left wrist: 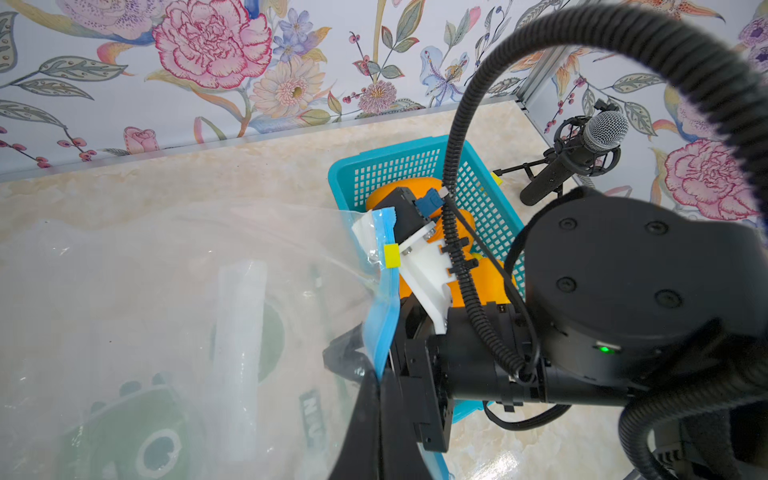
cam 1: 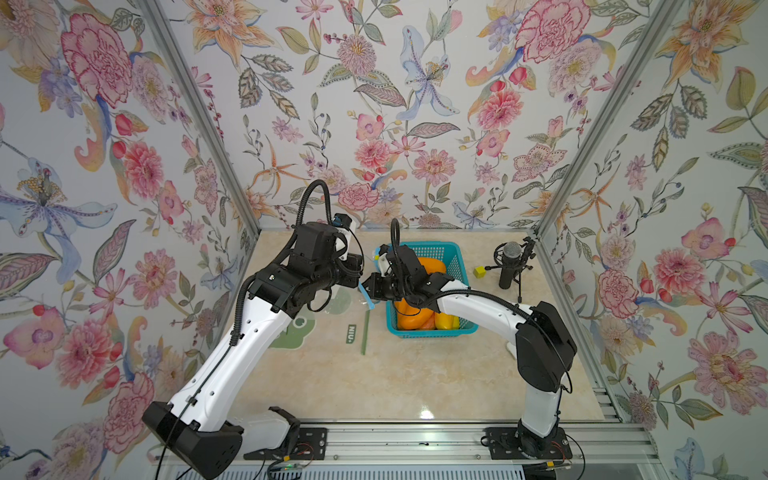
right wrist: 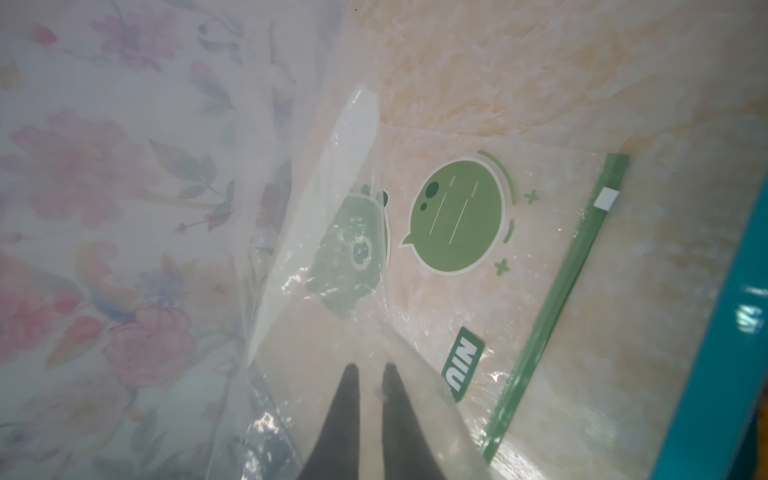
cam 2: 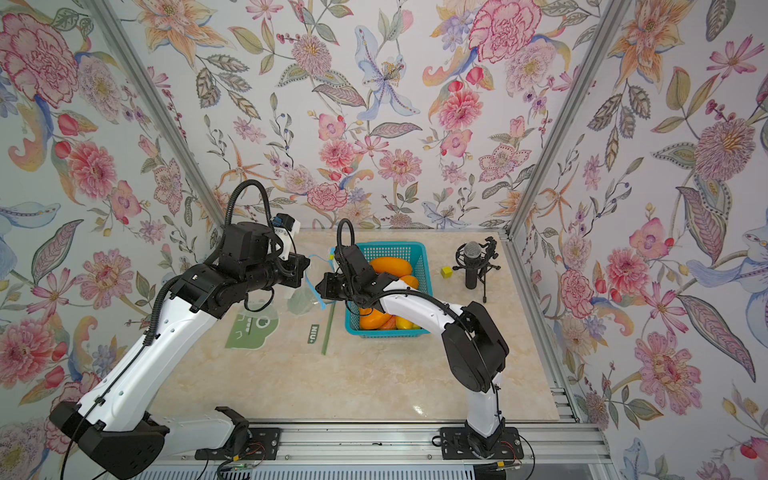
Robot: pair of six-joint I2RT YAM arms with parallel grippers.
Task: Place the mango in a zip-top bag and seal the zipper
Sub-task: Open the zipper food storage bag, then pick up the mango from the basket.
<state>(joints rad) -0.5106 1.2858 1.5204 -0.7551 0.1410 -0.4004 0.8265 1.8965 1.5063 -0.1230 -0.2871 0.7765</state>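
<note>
Meanwhile, left fingers (left wrist: 361, 424) pinch the blue zipper edge of the zip-top bag (left wrist: 166, 299); right fingers (right wrist: 345, 415) sit barely apart behind its film, grip unclear; pieces of produce (cam 2: 390, 266) lie in the teal basket (cam 2: 399, 249) at right.

A clear zip-top bag (left wrist: 166, 311) hangs lifted off the worktop (left wrist: 249, 174), crumpled and billowed. Its blue zipper strip (left wrist: 384, 316) runs upright, with a yellow slider (left wrist: 391, 255) near the upper end. The left gripper (left wrist: 379, 409) pinches that strip lower down. Several orange and yellow pieces of produce (cam 1: 432, 264) lie piled in the teal basket (cam 1: 453, 253) just beside it, all outside the bag. A second zip-top bag (right wrist: 457, 216), with green print and a green zipper (right wrist: 557, 299), lies flat on the worktop.
</note>
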